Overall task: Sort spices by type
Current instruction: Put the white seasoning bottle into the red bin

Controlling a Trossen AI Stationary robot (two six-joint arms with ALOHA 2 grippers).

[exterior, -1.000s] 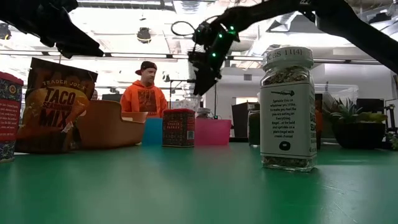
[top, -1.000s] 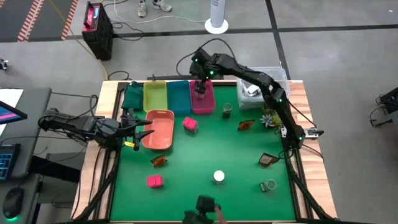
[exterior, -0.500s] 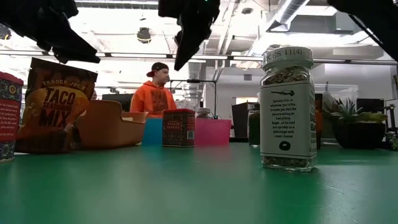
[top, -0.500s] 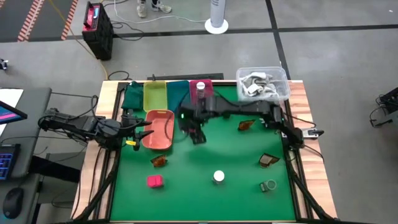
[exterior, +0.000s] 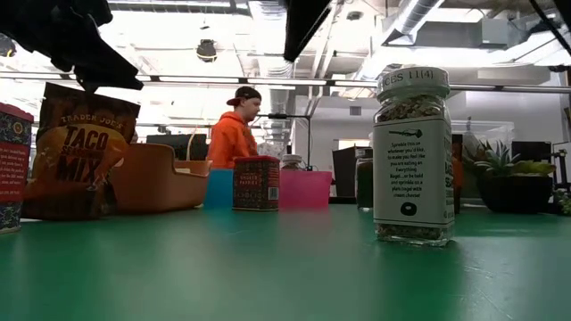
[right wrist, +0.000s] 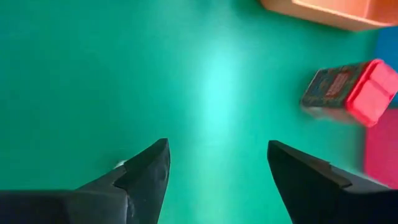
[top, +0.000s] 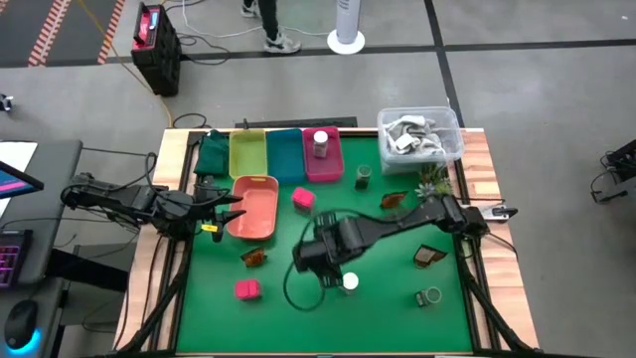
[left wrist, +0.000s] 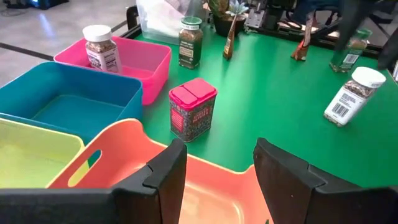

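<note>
The right gripper (top: 320, 257) hangs over the middle of the green table, its jaws spread apart and empty; the right wrist view shows bare green mat between the two dark fingers (right wrist: 140, 174). Just beside it, toward the table's near-right, stands the white-capped jar (top: 350, 282), upright, its long axis vertical; this seems to be the next thing to take, so the jaws would need to shift a little that way and come down around the cap. The right arm is far nearer to it than the left. The left gripper (left wrist: 217, 165) waits at the table's left edge over the salmon tray (top: 254, 207), jaws apart and empty. One white-capped jar already stands in the magenta tray (top: 323, 159), and a pink box (top: 304, 198) stands near it. A second ago the right gripper was over the magenta tray; half a second ago it was passing the pink box.
</note>
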